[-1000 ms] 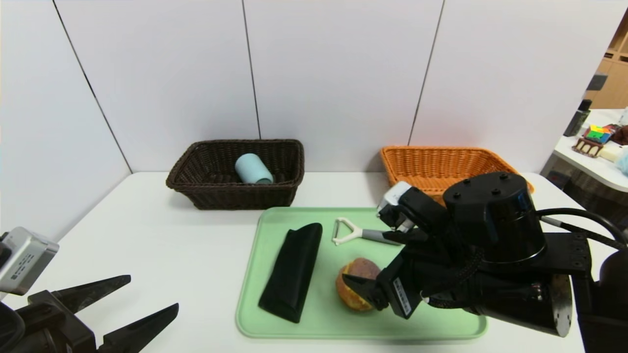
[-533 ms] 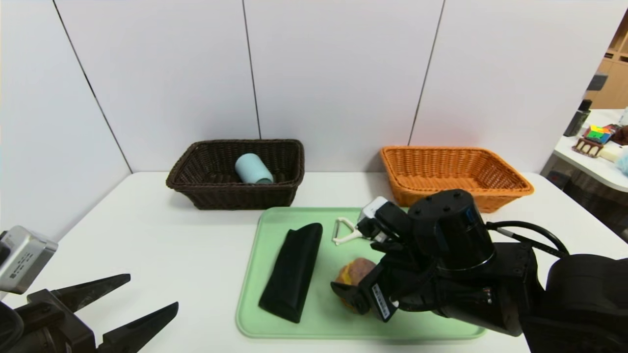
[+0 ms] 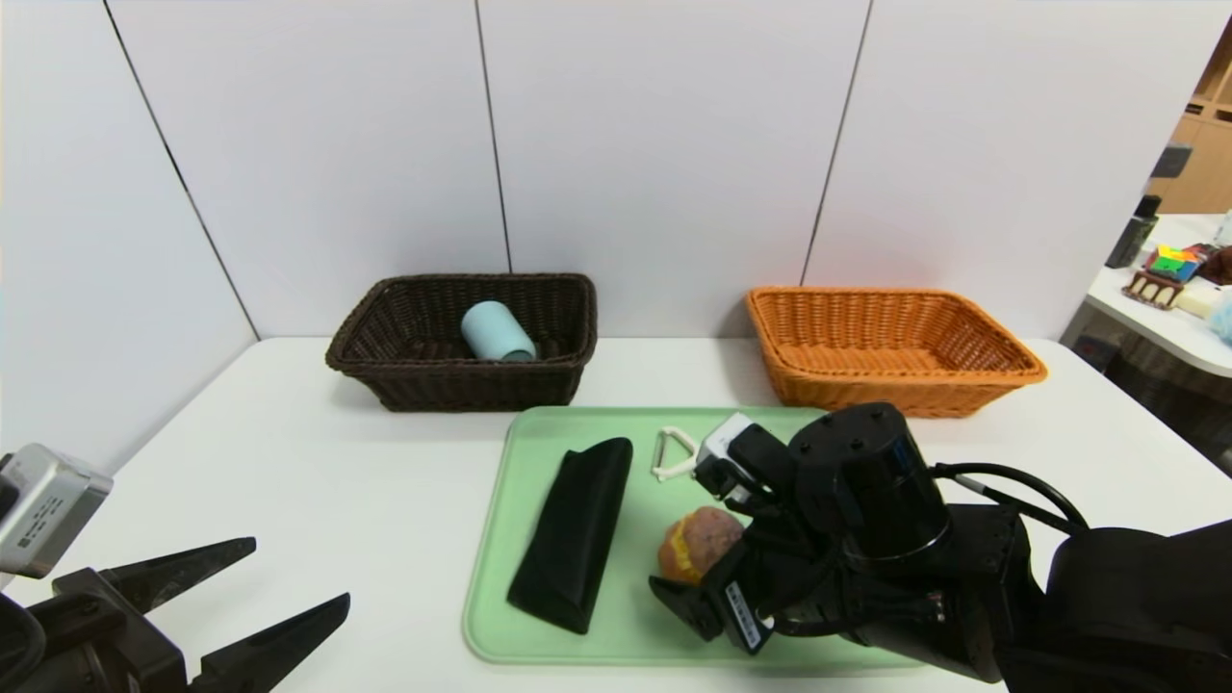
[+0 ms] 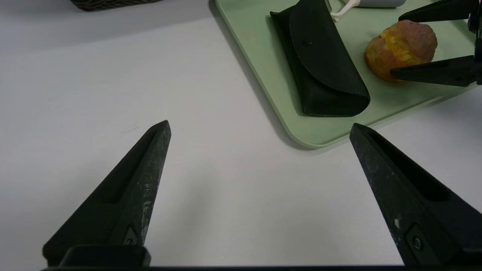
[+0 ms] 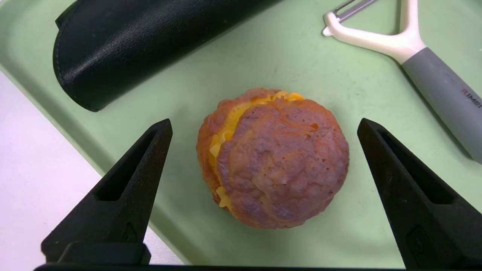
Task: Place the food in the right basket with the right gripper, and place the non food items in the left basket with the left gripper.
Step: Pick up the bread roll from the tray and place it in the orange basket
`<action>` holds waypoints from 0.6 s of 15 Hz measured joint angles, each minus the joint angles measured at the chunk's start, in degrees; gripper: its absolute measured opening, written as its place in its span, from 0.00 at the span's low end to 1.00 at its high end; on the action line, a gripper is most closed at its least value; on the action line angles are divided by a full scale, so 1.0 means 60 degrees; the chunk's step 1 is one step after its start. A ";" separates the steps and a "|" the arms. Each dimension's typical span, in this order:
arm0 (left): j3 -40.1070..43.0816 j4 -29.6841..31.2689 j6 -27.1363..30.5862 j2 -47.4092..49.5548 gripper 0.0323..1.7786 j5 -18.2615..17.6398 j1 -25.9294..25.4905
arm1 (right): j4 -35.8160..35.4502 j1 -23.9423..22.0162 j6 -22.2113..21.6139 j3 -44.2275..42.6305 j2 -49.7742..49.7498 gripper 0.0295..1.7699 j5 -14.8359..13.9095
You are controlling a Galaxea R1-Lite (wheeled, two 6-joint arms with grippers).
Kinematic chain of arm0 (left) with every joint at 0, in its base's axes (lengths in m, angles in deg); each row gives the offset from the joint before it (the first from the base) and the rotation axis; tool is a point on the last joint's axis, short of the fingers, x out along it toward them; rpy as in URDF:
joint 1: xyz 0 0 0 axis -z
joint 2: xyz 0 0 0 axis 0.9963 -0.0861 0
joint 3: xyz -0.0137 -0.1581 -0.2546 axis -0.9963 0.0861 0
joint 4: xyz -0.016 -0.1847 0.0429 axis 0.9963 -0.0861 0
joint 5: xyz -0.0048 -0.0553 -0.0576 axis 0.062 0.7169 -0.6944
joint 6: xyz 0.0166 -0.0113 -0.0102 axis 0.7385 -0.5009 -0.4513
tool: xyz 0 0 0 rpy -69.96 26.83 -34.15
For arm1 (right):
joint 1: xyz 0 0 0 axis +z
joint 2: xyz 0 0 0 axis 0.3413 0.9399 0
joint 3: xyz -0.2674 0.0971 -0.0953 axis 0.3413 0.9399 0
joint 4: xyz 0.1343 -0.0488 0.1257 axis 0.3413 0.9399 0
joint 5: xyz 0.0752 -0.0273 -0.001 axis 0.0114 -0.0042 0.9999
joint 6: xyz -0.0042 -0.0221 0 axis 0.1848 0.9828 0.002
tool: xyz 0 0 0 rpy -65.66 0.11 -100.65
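Where panels meet — white table (image 3: 318, 481), green tray (image 3: 539, 452).

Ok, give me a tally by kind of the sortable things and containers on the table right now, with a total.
Food: 1, the bun on the tray.
Non-food items: 3, the cup in the dark basket, the pouch and the peeler on the tray.
Baskets: 2, the dark basket and the orange basket.
Trays: 1, the green tray.
Total: 7.

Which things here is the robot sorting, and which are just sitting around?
For the job: bun, black pouch, peeler, blue cup, dark basket, orange basket.
Just there: green tray, white table, colourful clutter on the far side table.
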 joint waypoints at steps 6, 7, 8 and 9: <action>0.0022 0.0000 0.0002 0.0051 0.95 -0.0004 0.0002 | 0.0000 0.0100 0.0006 0.0020 0.0037 0.82 -0.0016; 0.0026 0.0000 0.0002 0.0059 0.95 -0.0004 0.0002 | 0.0000 0.0114 0.0006 0.0020 0.0047 0.72 -0.0010; 0.0026 0.0000 0.0010 0.0069 0.95 0.0000 0.0002 | 0.0000 0.0122 0.0010 0.0028 0.0055 0.64 -0.0014; 0.0022 0.0000 0.0020 0.0085 0.95 -0.0004 0.0002 | -0.0002 0.0140 0.0014 0.0028 0.0055 0.57 -0.0010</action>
